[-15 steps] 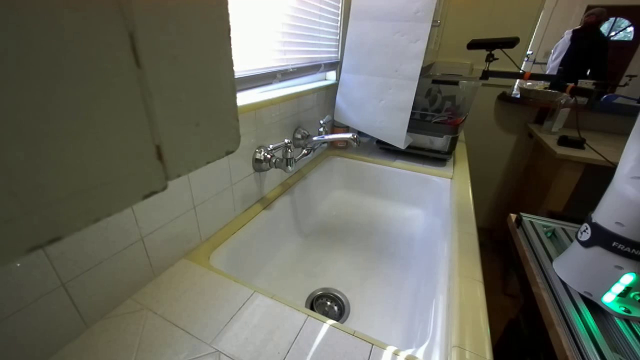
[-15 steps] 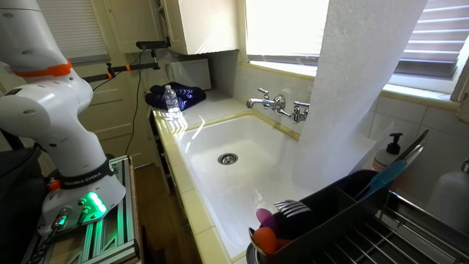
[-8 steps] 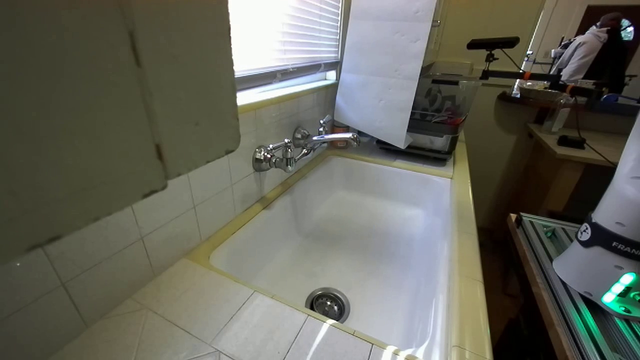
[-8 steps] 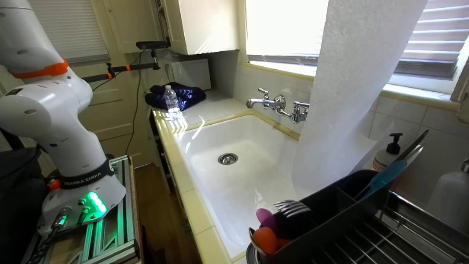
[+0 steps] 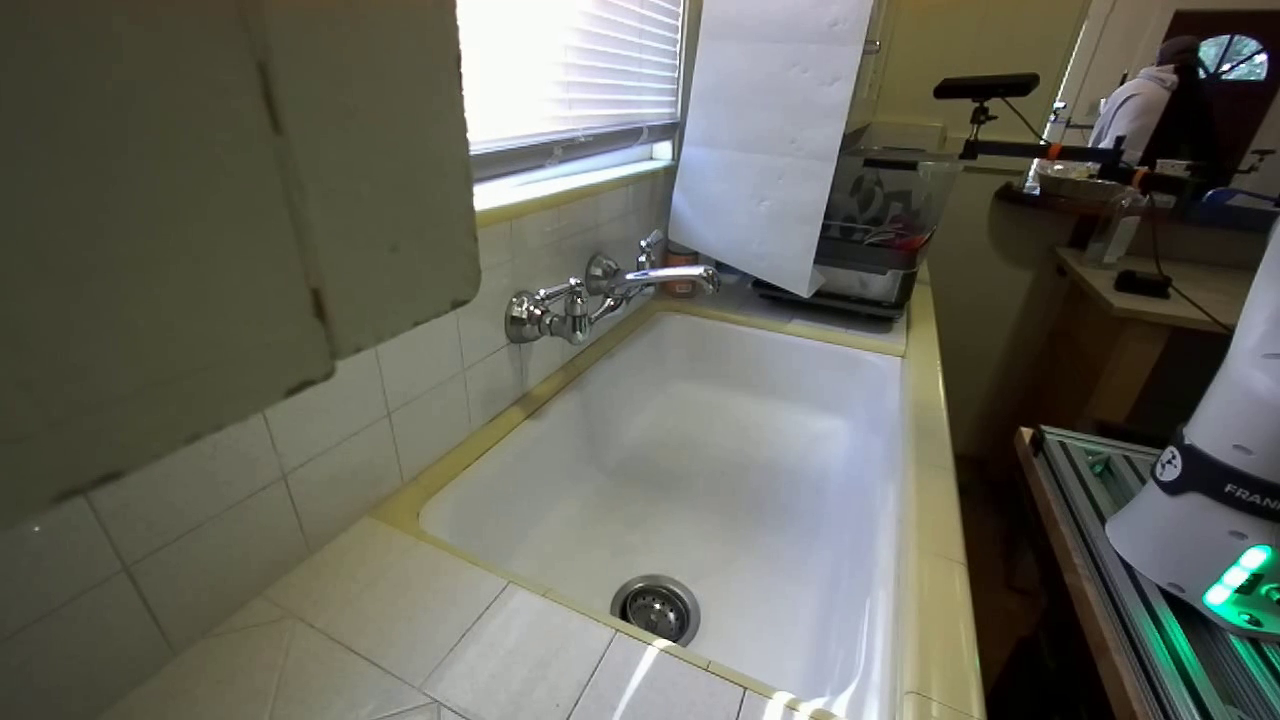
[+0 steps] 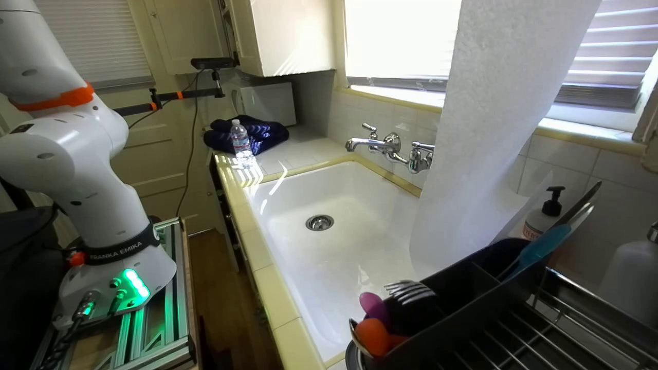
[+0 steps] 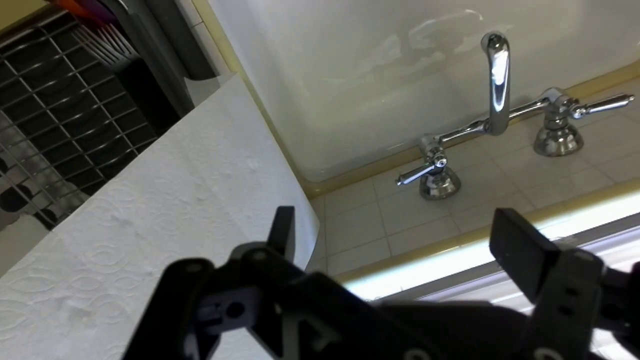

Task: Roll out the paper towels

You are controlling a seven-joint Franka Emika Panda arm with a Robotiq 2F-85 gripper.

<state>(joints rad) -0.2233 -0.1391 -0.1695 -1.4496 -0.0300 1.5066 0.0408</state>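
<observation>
The paper towels are white, patterned with embossed rings; the gripper is black. The counter is tiled in off-white, with yellow trim along its edges. The sink is white, the faucet silver. Near one counter edge are a purple utensil, an orange utensil and, farther from that edge, a blue handle against a charcoal caddy. The arm is white, its upper band orange, its lights green.

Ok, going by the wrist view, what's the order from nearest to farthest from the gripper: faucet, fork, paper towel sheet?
1. Paper towel sheet: lower left of the picture, its edge passing behind one of the fingers; whether they touch can't be told.
2. Faucet: upper right, clear of the fingers.
3. Fork: top left corner, beyond the sheet's far edge.
</observation>
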